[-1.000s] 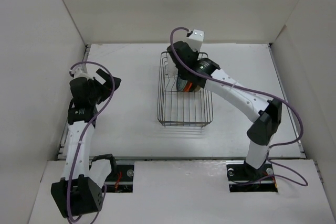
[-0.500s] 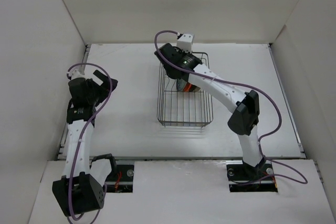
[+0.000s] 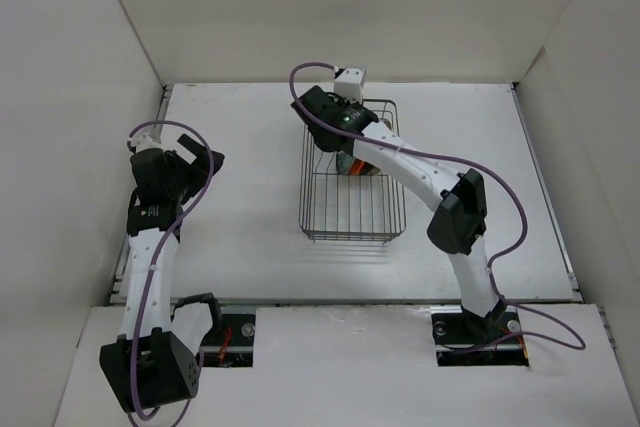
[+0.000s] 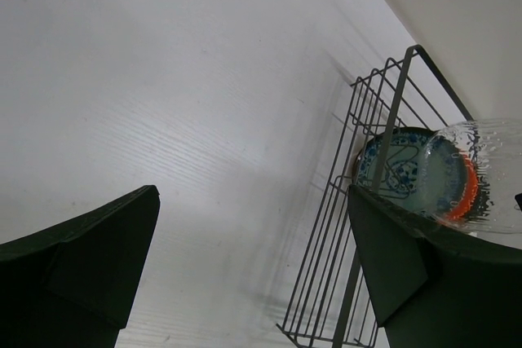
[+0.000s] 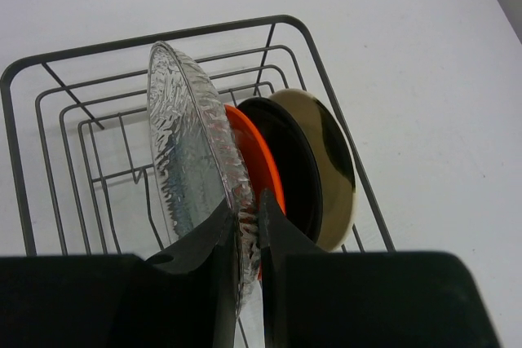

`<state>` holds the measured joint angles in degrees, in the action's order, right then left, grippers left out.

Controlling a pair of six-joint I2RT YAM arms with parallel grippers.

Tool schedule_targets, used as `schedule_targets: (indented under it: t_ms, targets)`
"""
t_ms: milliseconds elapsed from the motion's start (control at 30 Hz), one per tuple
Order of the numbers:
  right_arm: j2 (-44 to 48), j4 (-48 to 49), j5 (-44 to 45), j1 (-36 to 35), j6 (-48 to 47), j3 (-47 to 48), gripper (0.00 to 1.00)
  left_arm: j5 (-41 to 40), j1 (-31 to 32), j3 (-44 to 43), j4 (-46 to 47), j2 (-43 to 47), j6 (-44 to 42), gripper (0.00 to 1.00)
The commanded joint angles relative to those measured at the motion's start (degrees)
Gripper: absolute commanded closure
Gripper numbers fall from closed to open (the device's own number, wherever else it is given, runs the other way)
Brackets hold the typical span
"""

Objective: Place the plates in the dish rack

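Five plates are gathered at the upper end of the dish rack (image 3: pixel 350 212), which is set mid-frame in the top view on a white table (image 3: pixel 240 207). The clear glass plate (image 5: pixel 186 148) is held upright, its rim pinched between the jaws of the right gripper (image 5: pixel 246 222). Just to its right in the frame, the orange plate (image 5: pixel 254 160), black plate (image 5: pixel 295 169) and cream plate (image 5: pixel 330 165) are stood on edge in a row. The teal-patterned plate (image 4: pixel 391 173) is seen inside the rack at the right of the left wrist view. The left gripper (image 4: pixel 253 258) is spread wide, empty, at the left of the top view.
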<state>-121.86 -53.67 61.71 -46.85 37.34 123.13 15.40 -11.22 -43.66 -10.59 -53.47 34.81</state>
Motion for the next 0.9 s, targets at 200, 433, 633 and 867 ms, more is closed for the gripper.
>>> schedule_targets:
  t_ms: [200, 433, 633, 867]
  targets:
    - [-2.50, 1.37, -1.32, 0.44, -1.22, 1.67, 1.00, 0.25, -0.47, -1.87, 0.92, 0.39, 0.00, 0.00]
    - [-3.03, 3.84, -3.27, 0.44, -2.88, 1.15, 0.94, 0.25, -0.99, -1.87, 0.92, 0.39, -0.53, 0.00]
    - [-3.03, 5.33, -4.93, 0.44, -3.94, 1.15, 0.67, 0.25, -0.99, -1.87, 0.92, 0.39, -0.53, 0.00]
    - [-2.42, 5.34, -4.94, 0.97, -4.47, 1.15, 0.47, 0.25, -0.99, -1.87, 0.39, 0.39, -0.53, 0.00]
